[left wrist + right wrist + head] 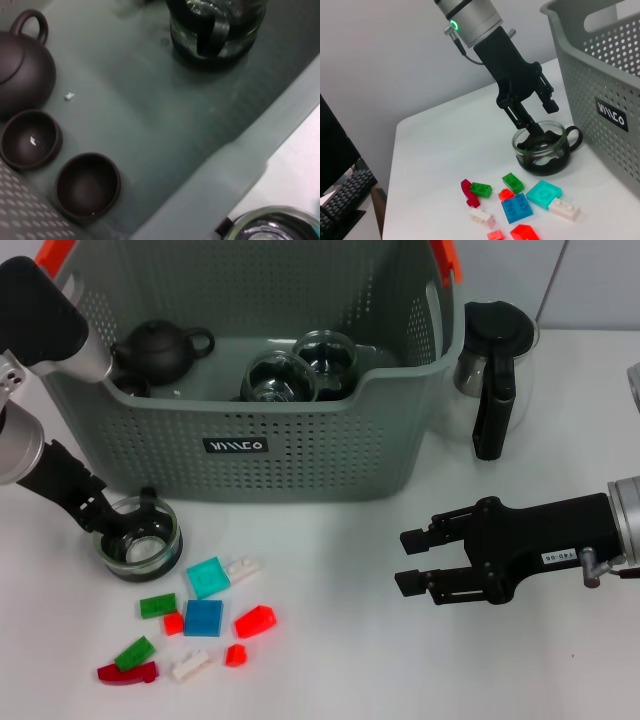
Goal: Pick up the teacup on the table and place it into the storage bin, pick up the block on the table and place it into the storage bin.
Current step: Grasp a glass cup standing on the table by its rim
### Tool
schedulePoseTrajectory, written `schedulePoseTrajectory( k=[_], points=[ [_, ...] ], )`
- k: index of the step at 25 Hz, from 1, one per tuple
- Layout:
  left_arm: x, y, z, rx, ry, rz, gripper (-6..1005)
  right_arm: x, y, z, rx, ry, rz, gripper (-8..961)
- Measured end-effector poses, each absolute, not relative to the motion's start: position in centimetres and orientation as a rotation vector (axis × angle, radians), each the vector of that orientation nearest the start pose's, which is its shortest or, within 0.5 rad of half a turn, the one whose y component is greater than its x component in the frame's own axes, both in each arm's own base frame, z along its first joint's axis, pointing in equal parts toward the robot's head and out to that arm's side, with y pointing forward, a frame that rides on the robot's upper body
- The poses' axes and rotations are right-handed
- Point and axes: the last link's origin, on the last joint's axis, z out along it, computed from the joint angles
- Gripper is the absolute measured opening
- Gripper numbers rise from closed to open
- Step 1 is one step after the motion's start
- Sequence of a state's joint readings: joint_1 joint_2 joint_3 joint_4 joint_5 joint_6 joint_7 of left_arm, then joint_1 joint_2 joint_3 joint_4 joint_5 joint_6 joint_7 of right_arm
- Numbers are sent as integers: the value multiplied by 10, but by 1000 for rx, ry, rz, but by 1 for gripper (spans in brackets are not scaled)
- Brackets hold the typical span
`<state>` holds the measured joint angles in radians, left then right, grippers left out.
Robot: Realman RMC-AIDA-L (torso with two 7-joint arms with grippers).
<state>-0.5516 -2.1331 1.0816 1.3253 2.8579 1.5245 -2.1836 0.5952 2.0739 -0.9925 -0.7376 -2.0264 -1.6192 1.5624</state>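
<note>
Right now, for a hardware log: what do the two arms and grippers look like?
Left arm: silver metal wrist with a green ring light and thin cable, matte black two-finger left gripper. Right arm: silver cuff, black right gripper bearing a small white label.

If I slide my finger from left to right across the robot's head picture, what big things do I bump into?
Left gripper at the glass teacup → colored blocks → grey storage bin → right gripper → glass pitcher with black handle.
</note>
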Motion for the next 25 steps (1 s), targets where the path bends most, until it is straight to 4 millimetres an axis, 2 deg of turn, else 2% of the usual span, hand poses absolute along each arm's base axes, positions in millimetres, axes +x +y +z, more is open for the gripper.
schedulePoseTrajectory(
  k=[25],
  points=[
    [-250, 356, 33, -2511, -782, 675, 598, 220, 325, -28, -3078, 569, 475, 565]
  ],
)
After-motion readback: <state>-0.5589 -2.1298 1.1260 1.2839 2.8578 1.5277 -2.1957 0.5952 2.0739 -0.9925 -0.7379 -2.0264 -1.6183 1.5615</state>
